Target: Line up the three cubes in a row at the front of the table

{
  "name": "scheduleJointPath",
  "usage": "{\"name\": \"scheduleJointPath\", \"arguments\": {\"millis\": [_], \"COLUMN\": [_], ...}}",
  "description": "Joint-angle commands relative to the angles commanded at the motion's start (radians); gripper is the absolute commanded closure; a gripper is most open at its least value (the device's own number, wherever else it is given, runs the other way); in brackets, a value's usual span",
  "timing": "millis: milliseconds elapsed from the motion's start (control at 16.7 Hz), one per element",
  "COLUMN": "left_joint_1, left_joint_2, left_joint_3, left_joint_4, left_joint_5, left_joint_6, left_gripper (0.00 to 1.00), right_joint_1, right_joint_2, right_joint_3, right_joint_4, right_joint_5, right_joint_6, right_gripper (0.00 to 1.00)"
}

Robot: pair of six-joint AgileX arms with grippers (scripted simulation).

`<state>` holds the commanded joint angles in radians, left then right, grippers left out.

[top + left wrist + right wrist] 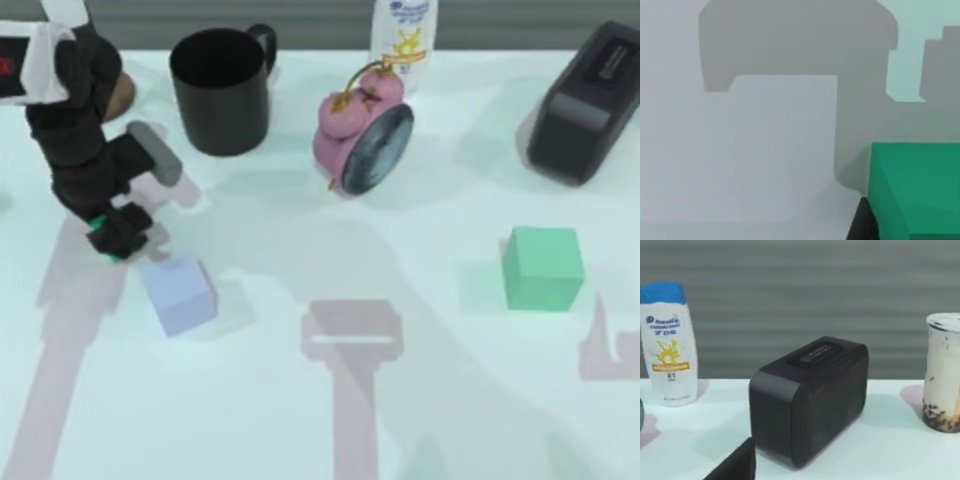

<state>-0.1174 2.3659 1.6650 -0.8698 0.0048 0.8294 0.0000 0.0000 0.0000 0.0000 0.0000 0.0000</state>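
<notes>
My left gripper [118, 238] hangs low over the table [300, 420] at the left, shut on the small bright green cube [101, 221], which is mostly hidden under it. In the left wrist view that green cube [915, 190] sits against one dark finger [860, 227]. The lavender-blue cube [178, 292] rests just in front and to the right of this gripper, close to it. The larger mint-green cube [543, 267] stands alone at the right. My right arm is outside the top view; only a dark part of my right gripper [737, 465] shows in its wrist view.
Along the back stand a black mug [222, 90], a pink alarm clock [362, 135], a white shampoo bottle [402, 35] and a black speaker box [585, 100]. A cup of bubble tea [942, 372] stands past the speaker [810, 395].
</notes>
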Motion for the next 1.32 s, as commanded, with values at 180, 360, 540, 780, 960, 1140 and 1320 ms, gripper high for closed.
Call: {"name": "scheduleJointPath", "arguments": {"millis": [180, 360, 540, 780, 960, 1140, 1320], "left_joint_1": [0.0, 0.0, 0.0, 0.011, 0.018, 0.019, 0.012], "left_joint_2": [0.0, 0.0, -0.041, -0.079, -0.117, -0.127, -0.123], "left_joint_3": [0.0, 0.0, 0.006, 0.078, 0.135, 0.145, 0.143], "left_joint_4": [0.0, 0.0, -0.03, -0.146, -0.242, -0.255, -0.253], "left_joint_5": [0.0, 0.0, 0.016, 0.016, 0.016, 0.016, 0.015], "left_joint_6": [0.0, 0.0, -0.012, -0.014, -0.015, -0.015, -0.014], "left_gripper": [1.0, 1.0, 1.0, 1.0, 1.0, 1.0, 1.0], "right_joint_1": [0.0, 0.0, 0.0, 0.0, 0.0, 0.0, 0.0], "right_joint_2": [0.0, 0.0, 0.0, 0.0, 0.0, 0.0, 0.0], "right_joint_3": [0.0, 0.0, 0.0, 0.0, 0.0, 0.0, 0.0], "right_joint_4": [0.0, 0.0, 0.0, 0.0, 0.0, 0.0, 0.0], "right_joint_5": [0.0, 0.0, 0.0, 0.0, 0.0, 0.0, 0.0], "right_joint_6": [0.0, 0.0, 0.0, 0.0, 0.0, 0.0, 0.0], "right_gripper": [0.0, 0.0, 0.0, 0.0, 0.0, 0.0, 0.0]}}
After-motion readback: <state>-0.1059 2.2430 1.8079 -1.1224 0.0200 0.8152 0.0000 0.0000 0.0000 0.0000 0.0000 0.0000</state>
